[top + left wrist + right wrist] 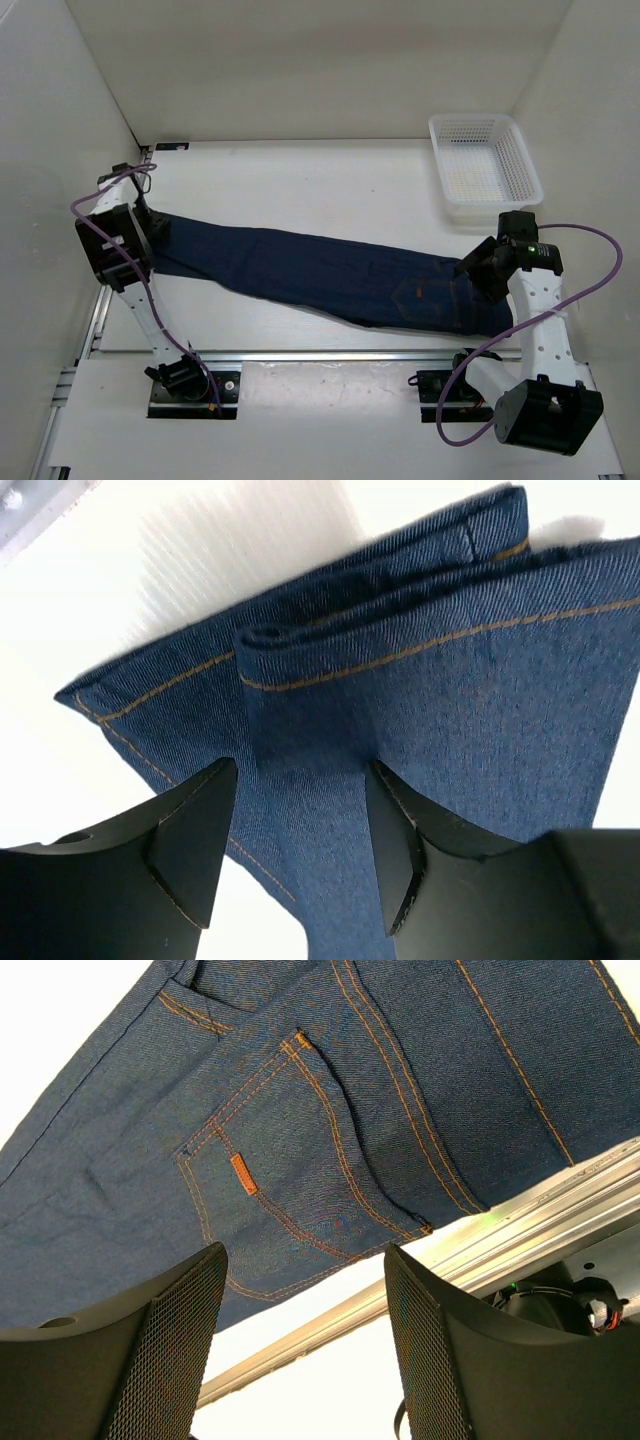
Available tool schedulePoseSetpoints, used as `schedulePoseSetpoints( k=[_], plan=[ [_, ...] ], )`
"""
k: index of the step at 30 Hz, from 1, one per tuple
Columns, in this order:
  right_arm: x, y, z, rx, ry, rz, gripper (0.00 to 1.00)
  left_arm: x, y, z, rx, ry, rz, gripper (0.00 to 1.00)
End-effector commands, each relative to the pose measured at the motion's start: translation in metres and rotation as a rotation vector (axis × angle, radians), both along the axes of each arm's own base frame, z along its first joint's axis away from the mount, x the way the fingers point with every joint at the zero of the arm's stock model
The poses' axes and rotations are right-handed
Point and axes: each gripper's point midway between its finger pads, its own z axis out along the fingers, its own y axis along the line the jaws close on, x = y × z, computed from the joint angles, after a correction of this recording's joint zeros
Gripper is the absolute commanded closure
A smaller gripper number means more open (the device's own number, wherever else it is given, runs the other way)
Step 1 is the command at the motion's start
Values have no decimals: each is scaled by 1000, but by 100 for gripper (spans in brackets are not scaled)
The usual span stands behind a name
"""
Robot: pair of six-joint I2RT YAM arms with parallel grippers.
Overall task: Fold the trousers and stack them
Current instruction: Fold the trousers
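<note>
The dark blue jeans lie folded lengthwise across the table, hems at the left and waist at the right, with a small orange tab near the waist. My left gripper is open just over the hem end. In the left wrist view the stacked leg hems lie beyond my open left gripper. My right gripper is open and empty over the waist end. The right wrist view shows the back pocket with its tab beyond my open right gripper.
A white mesh basket stands at the back right of the table. A metal rail runs along the near table edge just in front of the jeans; it also shows in the right wrist view. White walls enclose the left, back and right.
</note>
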Motion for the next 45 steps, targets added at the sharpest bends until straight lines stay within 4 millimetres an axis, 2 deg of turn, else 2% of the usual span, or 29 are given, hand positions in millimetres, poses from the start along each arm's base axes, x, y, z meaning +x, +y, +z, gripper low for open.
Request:
schedulePoseSetpoints(
  k=[1,4,7,8,9,12,14,17,18,20,22,25,27,30,31,32,33,34,35,43,45],
  plan=[
    [5,0,1,3,-19,12,31,10,12,10,39,-54,10,34],
    [5,0,1,3,-19,12,31,9,12,7,39,-54,10,34],
    [5,0,1,3,-19,12,31,11,13,3,36,-45,1,41],
    [5,2,1,12,-21,16,31,14,14,6,41,-55,1,48],
    [5,2,1,12,-21,16,31,13,15,6,49,-51,2,64],
    [5,2,1,12,-21,16,31,13,22,13,63,-52,13,88],
    [5,2,1,12,-21,16,31,9,24,18,76,-32,16,90],
    [5,2,1,12,-21,16,31,12,30,46,121,-82,31,90],
    [5,2,1,12,-21,16,31,11,29,64,132,-109,33,90],
    [5,2,1,8,-20,24,31,9,34,84,171,-128,40,90],
    [5,2,1,8,-20,24,31,0,34,98,186,-108,44,90],
    [5,2,1,8,-20,24,31,-6,34,106,191,-93,45,90],
    [5,2,1,8,-20,24,31,-17,39,107,187,-79,67,90],
    [2,2,0,5,-20,33,31,-28,37,117,184,-98,77,90],
    [2,2,0,5,-20,33,31,-31,35,123,190,-111,78,84],
    [1,2,-3,6,-11,33,31,-33,40,123,198,-106,89,44],
    [3,2,-3,5,-20,33,31,-33,40,123,199,-106,89,12],
    [3,3,-2,13,-21,36,31,-33,40,123,199,-106,89,0],
    [3,3,-2,13,-21,36,31,-37,38,114,183,-70,86,0],
    [5,3,0,7,-39,45,31,-22,34,114,164,-110,50,0],
    [5,3,0,7,-39,45,31,-14,29,109,149,-111,-2,9]
  ],
)
